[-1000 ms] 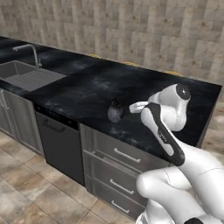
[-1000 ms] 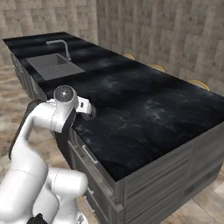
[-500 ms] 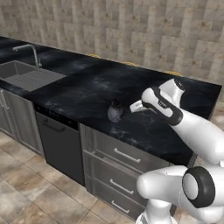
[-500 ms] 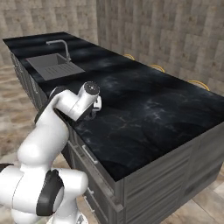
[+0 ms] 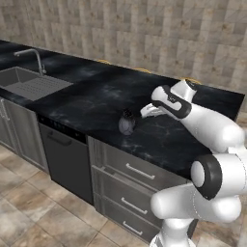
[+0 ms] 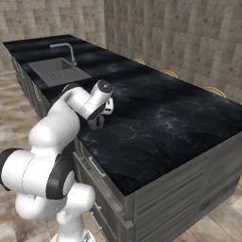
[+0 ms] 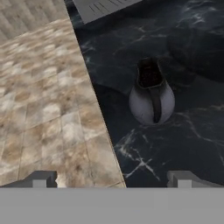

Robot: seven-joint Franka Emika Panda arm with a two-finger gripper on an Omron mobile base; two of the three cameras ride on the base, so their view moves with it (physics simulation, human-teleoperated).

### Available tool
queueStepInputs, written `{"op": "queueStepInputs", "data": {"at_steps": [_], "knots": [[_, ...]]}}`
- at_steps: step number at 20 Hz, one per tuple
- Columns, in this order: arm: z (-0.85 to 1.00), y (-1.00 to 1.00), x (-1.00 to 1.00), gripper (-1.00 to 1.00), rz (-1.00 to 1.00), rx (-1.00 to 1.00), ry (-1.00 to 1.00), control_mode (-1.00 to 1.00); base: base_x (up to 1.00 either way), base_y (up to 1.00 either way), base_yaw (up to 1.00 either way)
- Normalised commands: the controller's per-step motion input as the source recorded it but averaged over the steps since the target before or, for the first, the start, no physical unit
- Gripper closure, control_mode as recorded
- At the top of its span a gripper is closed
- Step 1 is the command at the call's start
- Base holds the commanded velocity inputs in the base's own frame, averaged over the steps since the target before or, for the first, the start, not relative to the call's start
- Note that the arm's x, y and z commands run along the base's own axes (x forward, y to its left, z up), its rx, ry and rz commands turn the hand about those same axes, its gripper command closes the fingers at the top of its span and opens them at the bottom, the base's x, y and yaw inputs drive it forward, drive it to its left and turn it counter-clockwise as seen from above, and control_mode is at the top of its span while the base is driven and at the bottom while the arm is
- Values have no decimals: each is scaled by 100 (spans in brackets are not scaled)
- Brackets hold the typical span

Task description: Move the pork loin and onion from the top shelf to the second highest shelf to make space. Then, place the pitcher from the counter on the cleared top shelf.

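Pitcher [image 5: 127, 124] was stood upright nr counter [image 5: 96, 99] front edge, sink [image 5: 30, 83] well apart; gripper [image 7: 111, 178] was held wide open, empty.

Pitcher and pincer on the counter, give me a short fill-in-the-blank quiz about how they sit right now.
1. The pitcher stands upright on the black ____.
2. The pincer hangs beside the pitcher with its jaws ____.
3. In the hand view, the pitcher's handle faces ____ the camera.
4. Farther along the counter lies a grey ____ with a faucet.

Missing words: counter; open; toward; sink
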Motion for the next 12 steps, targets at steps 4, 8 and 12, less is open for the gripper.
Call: {"op": "queueStepInputs", "data": {"at_steps": [4,8,12], "knots": [[-19,7,12,-100,0,-1,0,-100,0,0,0],[-22,12,11,-100,0,-2,0,-100,0,0,0],[-26,13,17,-100,0,-3,0,-100,0,0,0]]}}
